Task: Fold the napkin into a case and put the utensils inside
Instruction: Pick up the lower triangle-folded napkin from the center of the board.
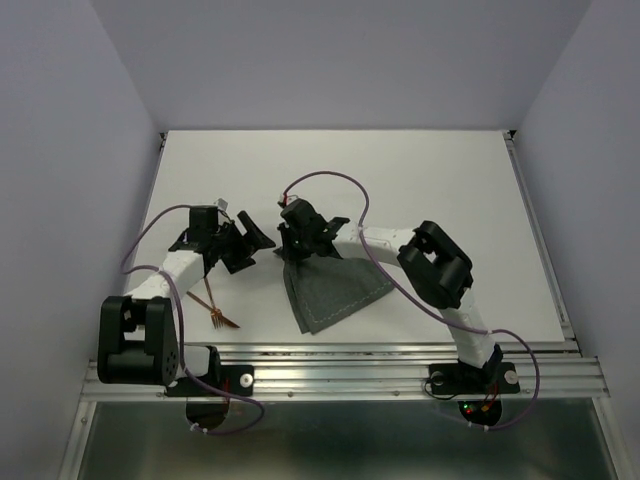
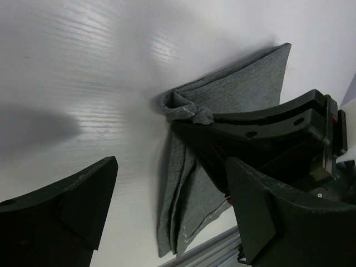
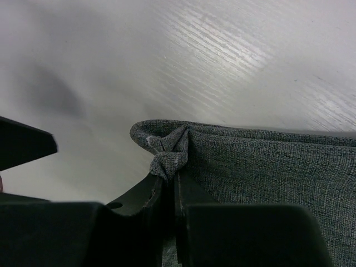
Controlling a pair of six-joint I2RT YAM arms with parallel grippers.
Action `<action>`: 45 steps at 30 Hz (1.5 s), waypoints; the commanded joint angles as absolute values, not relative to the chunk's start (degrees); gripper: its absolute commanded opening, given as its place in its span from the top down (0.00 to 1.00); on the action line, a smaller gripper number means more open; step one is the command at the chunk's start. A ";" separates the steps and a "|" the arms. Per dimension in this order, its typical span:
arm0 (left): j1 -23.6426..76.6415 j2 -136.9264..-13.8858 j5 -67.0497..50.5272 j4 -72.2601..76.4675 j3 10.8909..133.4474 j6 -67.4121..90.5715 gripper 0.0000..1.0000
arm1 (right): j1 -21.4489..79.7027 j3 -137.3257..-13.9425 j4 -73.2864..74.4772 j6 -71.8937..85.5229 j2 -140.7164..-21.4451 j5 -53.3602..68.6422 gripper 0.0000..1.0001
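Right gripper [image 3: 170,181] is pinching one corner of the napkin [image 1: 335,290], jaws shut tight on a small bunched tuck of cloth that is puckering just above the grip. The napkin is lying mid-table [image 1: 450,200] as a layered wedge, its narrow end under the right gripper and its wide end fanning toward the near rail. It is not yet a tidy case. Left gripper [image 2: 169,167] is hovering just beside that corner, jaws wide apart, carrying nothing. The utensils [image 1: 212,300] are lying on the table by the left arm, apart from the cloth, fork tines pointing toward the near edge. Judgement: the cloth is looking light, soft and limp, so it is likely to drape and drag rather than hold a crease, and stacked layers may slide on one another. Best hold is on a hemmed corner or edge, catching all layers together, with the second gripper taking a neighbouring corner to keep the fold square.
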State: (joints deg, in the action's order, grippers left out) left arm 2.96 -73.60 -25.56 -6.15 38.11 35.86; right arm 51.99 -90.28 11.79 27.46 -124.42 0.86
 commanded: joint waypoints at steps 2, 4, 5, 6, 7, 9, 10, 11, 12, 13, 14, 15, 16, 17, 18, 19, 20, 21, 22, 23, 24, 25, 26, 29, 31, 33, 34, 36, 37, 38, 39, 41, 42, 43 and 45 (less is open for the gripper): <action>4.83 -78.57 -30.58 5.08 36.83 42.00 0.09 | 52.12 -90.09 8.35 27.86 -121.11 4.13 0.99; 5.01 -80.50 -31.11 6.50 37.09 43.50 0.09 | 52.12 -90.00 8.35 27.60 -121.03 4.30 0.99; 5.10 -80.86 -31.11 7.55 37.09 43.94 0.09 | 52.12 -89.91 8.35 27.42 -120.94 4.39 0.99; 5.10 -81.21 -30.94 8.08 37.09 44.38 0.10 | 52.12 -89.74 8.35 27.42 -120.85 4.48 0.99; 5.10 -81.99 -30.94 8.35 37.18 44.73 0.10 | 52.12 -89.74 8.35 27.33 -120.85 4.57 0.99; 5.10 -82.79 -31.11 8.96 37.62 45.35 0.11 | 52.12 -89.74 8.35 27.25 -120.85 5.01 0.99; 5.10 -83.49 -31.11 9.31 37.62 45.87 0.11 | 52.12 -89.74 8.18 27.16 -120.85 5.27 0.99; 5.10 -83.93 -31.29 10.19 37.62 46.66 0.11 | 52.12 -89.74 8.00 27.16 -120.85 5.62 0.99; 5.10 -84.28 -31.38 10.63 37.62 47.10 0.11 | 52.12 -89.82 8.00 27.16 -121.02 6.15 0.99; 5.18 -85.16 -31.55 10.98 37.70 47.46 0.11 | 52.12 -89.82 7.82 27.16 -121.03 6.41 0.99; 5.19 -85.69 -31.64 11.33 37.79 47.72 0.12 | 52.12 -89.82 7.82 27.16 -121.03 6.59 0.99; 5.19 -86.04 -31.55 11.51 37.79 48.33 0.14 | 52.12 -89.82 7.65 27.16 -120.94 6.85 0.99; 5.19 -86.83 -31.55 11.77 37.71 48.69 0.15 | 52.12 -89.74 7.65 27.07 -120.85 6.94 0.99; 5.19 -87.27 -31.64 12.56 37.53 49.13 0.16 | 52.12 -89.56 7.47 27.07 -120.85 7.20 0.99; 5.19 -87.62 -31.90 12.92 37.44 49.48 0.18 | 52.12 -89.47 7.38 27.07 -120.76 7.38 0.99; 5.27 -88.24 -32.08 13.35 37.35 50.27 0.18 | 52.12 -89.30 7.38 26.98 -120.67 7.38 0.99; 5.36 -88.59 -32.52 13.97 37.18 50.53 0.20 | 52.12 -89.30 7.38 26.98 -120.67 7.38 0.99; 5.54 -89.12 -32.52 14.15 37.26 50.89 0.20 | 52.12 -89.21 7.30 26.98 -120.59 7.38 0.99; 5.71 -89.38 -32.61 14.24 37.35 50.98 0.21 | 52.12 -89.12 7.38 26.90 -120.59 7.38 0.99; 5.80 -89.73 -32.52 14.33 37.53 51.15 0.23 | 52.12 -89.12 7.38 26.81 -120.59 7.47 0.99; 6.06 -90.08 -32.52 14.33 37.62 51.15 0.25 | 52.12 -89.21 7.38 26.81 -120.59 7.56 0.99; 6.41 -90.78 -32.52 14.41 37.70 51.24 0.26 | 52.12 -89.21 7.30 26.72 -120.50 7.65 0.99; 6.59 -91.14 -32.52 14.59 38.05 51.41 0.30 | 52.12 -89.38 7.29 26.72 -120.59 7.91 0.99; 7.73 -92.98 -32.43 14.94 38.49 51.77 0.38 | 52.12 -89.56 7.21 26.28 -120.50 8.26 0.99; 8.17 -93.60 -32.52 15.38 38.32 52.03 0.43 | 52.12 -89.65 7.21 26.10 -120.24 8.44 0.99; 8.52 -93.87 -32.26 15.91 37.88 52.38 0.54 | 52.12 -89.21 7.21 25.93 -119.71 8.09 0.99; 8.61 -93.78 -32.17 16.00 37.79 52.38 0.58 | 52.12 -89.03 7.21 25.93 -119.53 7.91 0.99; 8.61 -93.78 -32.08 15.91 37.71 52.38 0.72 | 52.12 -88.68 7.21 25.66 -119.18 7.21 0.99; 8.61 -93.69 -32.08 16.00 37.71 52.38 0.78 | 52.12 -88.16 7.29 25.58 -118.66 6.86 0.97; 8.61 -93.60 -31.99 15.91 37.62 52.38 0.88 | 52.12 -87.81 7.29 25.49 -118.30 5.99 0.87; 8.61 -93.52 -31.91 15.91 37.53 52.47 0.94 | 52.12 -87.37 7.29 25.49 -117.95 5.37 0.80; 8.61 -93.17 -31.82 15.56 37.44 52.38 1.00 | 52.12 -85.88 7.64 25.40 -116.38 3.18 0.52; 8.61 -93.08 -31.56 15.38 37.35 52.38 1.00 | 52.12 -85.09 7.73 25.31 -115.58 1.25 0.46; 8.61 -92.73 -31.38 15.03 37.27 52.47 1.00 | 52.12 -83.25 7.65 24.96 -114.79 0.36 0.41; 8.61 -92.46 -30.94 14.68 37.18 52.56 1.00 | 52.73 -81.05 7.73 24.52 -112.08 -3.84 0.32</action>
